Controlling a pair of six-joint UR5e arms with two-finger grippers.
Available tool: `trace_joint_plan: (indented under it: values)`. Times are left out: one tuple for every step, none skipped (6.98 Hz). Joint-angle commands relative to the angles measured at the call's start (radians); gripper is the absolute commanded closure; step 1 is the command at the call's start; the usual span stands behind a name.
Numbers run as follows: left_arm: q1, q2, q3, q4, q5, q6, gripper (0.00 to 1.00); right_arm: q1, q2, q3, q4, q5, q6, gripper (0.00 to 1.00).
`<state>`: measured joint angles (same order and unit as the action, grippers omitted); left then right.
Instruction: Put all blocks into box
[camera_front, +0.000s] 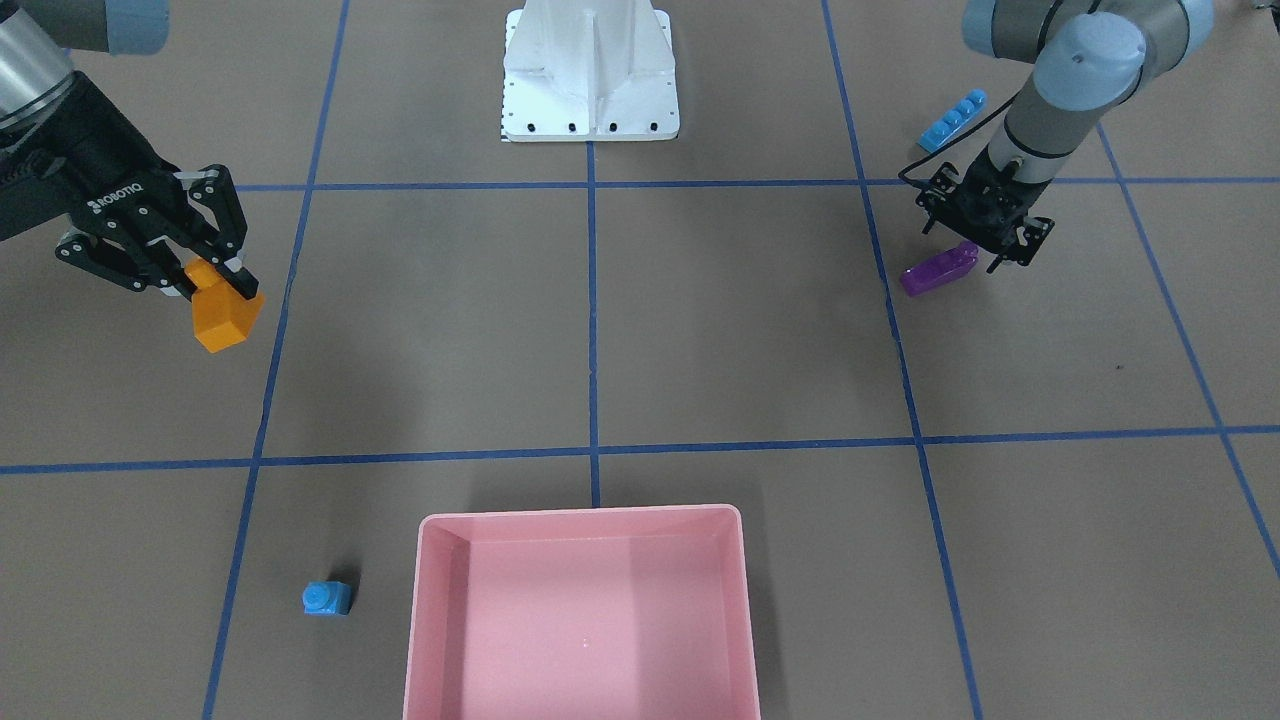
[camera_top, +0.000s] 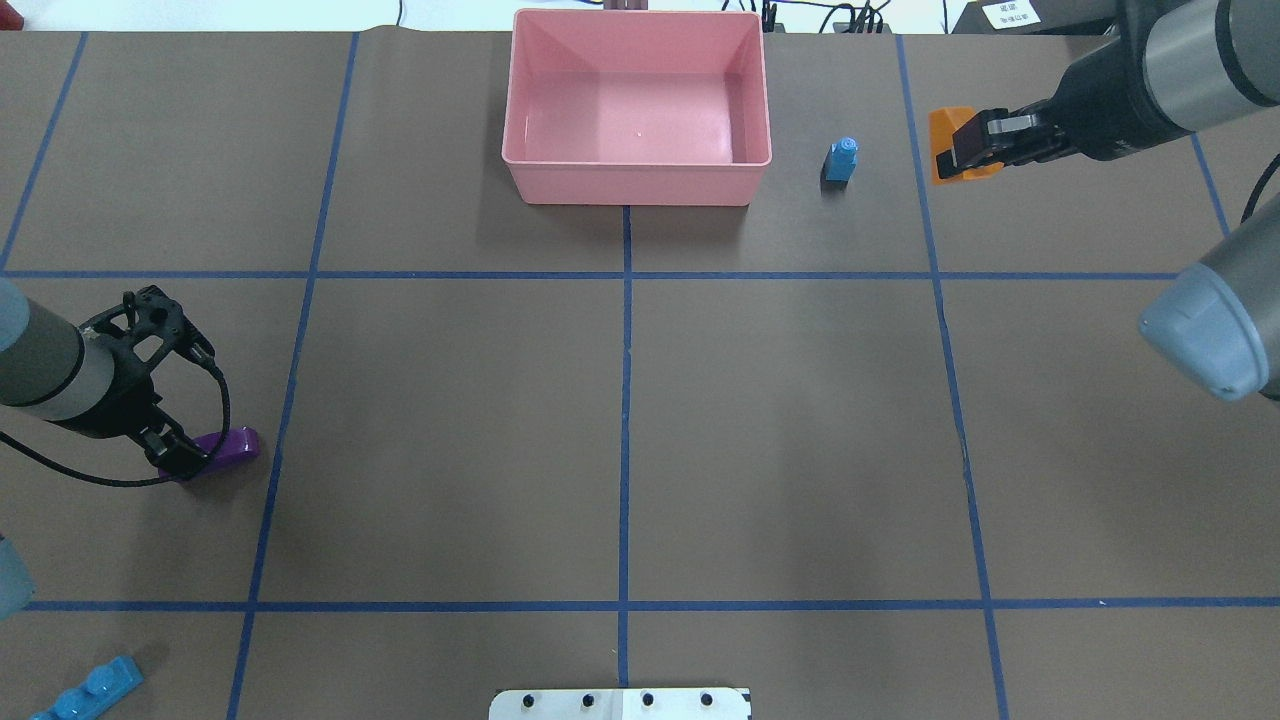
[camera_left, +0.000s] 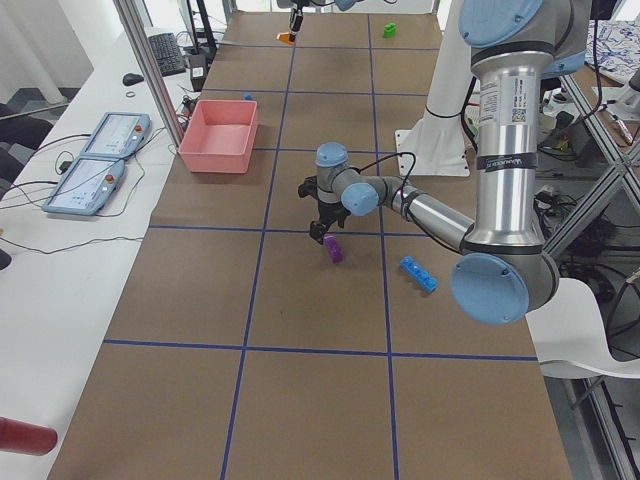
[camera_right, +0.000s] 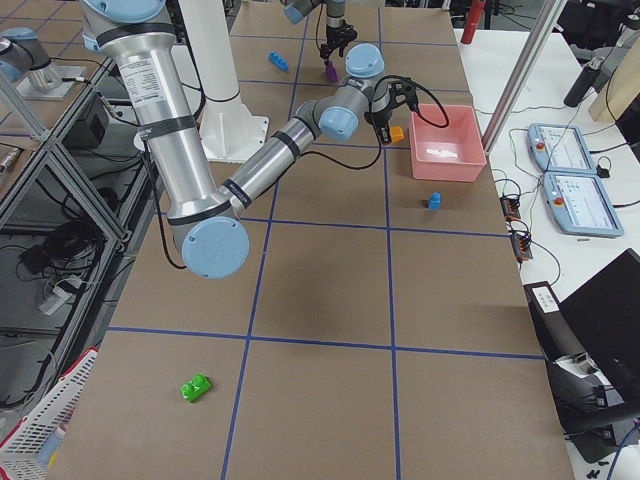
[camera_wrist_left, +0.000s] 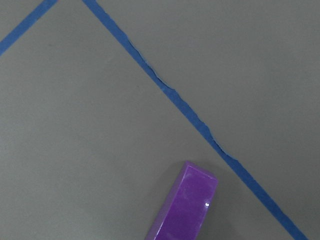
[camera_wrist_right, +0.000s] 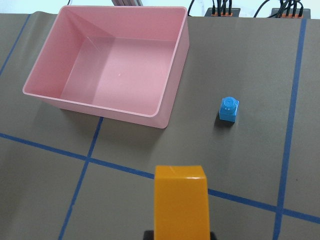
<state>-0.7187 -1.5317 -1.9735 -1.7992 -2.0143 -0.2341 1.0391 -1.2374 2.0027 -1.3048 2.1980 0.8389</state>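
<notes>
Brick (camera_right: 196, 387), green, side views only

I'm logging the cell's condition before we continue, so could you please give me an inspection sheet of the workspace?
Surface: brown table, blue tape grid.
Job's things: pink box empty; orange block held; purple block on the table; small blue cube beside the box; long blue bar and green block farther off.
Clutter: white metal base.
Grippers: right gripper shut on the orange block; left gripper at the purple block, open.
Cables: black cable looped at the left wrist.
Surroundings: two control tablets on a side bench.
</notes>
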Motion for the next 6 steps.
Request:
trace_joint_plan:
  values:
    - [0.027,-0.025,0.047,0.0,0.009,0.002,0.0,-0.001,0.041,-0.009,-0.001,-0.009,0.028,1.0]
    - [0.041,-0.037,0.073,0.0,0.011,0.001,0.0,-0.001,0.045,-0.01,-0.002,-0.008,0.029,1.0]
    - [0.056,-0.038,0.077,0.0,0.041,0.002,0.0,-0.001,0.064,-0.022,-0.002,-0.007,0.043,1.0]
    - [0.058,-0.039,0.096,0.0,0.06,0.002,0.0,-0.002,0.068,-0.022,-0.001,-0.007,0.061,1.0]
    - [0.071,-0.045,0.119,0.0,0.06,0.002,0.0,-0.002,0.096,-0.027,-0.004,-0.006,0.09,1.0]
    - [0.077,-0.048,0.117,0.0,0.06,0.001,0.0,-0.008,0.119,-0.03,-0.002,-0.006,0.141,1.0]
